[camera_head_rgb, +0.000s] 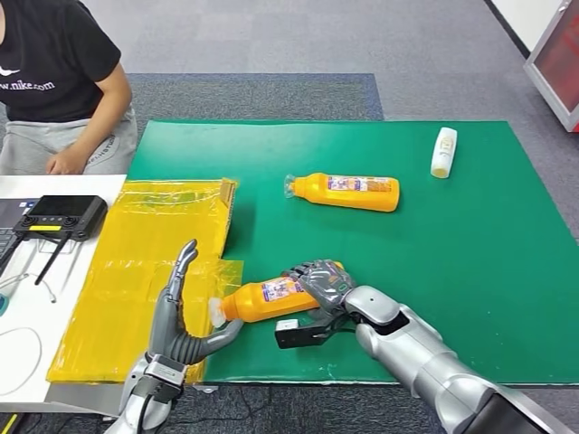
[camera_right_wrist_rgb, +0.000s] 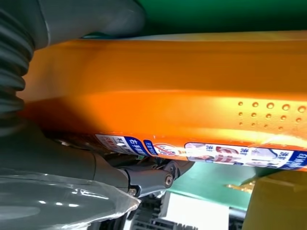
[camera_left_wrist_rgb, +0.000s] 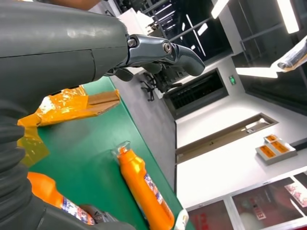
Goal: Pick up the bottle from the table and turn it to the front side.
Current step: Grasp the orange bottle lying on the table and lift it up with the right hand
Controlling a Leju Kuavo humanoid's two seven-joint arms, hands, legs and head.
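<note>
Bright, even light; blurred wrist close-up

orange bottle [camera_right_wrist_rgb: 173, 91] in right hand [camera_right_wrist_rgb: 72, 172]

Grey carpet floor [camera_head_rgb: 287, 36], white wall [camera_left_wrist_rgb: 231, 158], bright ceiling light strips [camera_left_wrist_rgb: 289, 14], dark windows [camera_left_wrist_rgb: 197, 91].

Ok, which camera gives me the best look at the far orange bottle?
The head view: the far bottle lies whole on the green mat, label up. The left wrist view shows it at a slant, base cut off. The right wrist view shows the held bottle instead.
</note>
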